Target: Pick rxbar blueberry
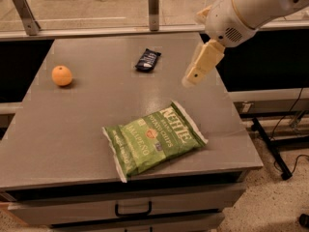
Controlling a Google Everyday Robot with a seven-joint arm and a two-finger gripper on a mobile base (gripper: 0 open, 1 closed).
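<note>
The rxbar blueberry [147,60] is a small dark wrapper lying flat on the grey table [87,115], towards the far middle. My gripper [192,77] hangs from the white arm that comes in from the upper right. It hovers above the table's right part, to the right of the bar and a little nearer to me. It holds nothing that I can see.
An orange [62,75] sits at the far left of the table. A large green chip bag [152,140] lies near the front edge. A metal rail with posts [153,3] runs behind the table. A drawer handle [133,210] shows below the front edge.
</note>
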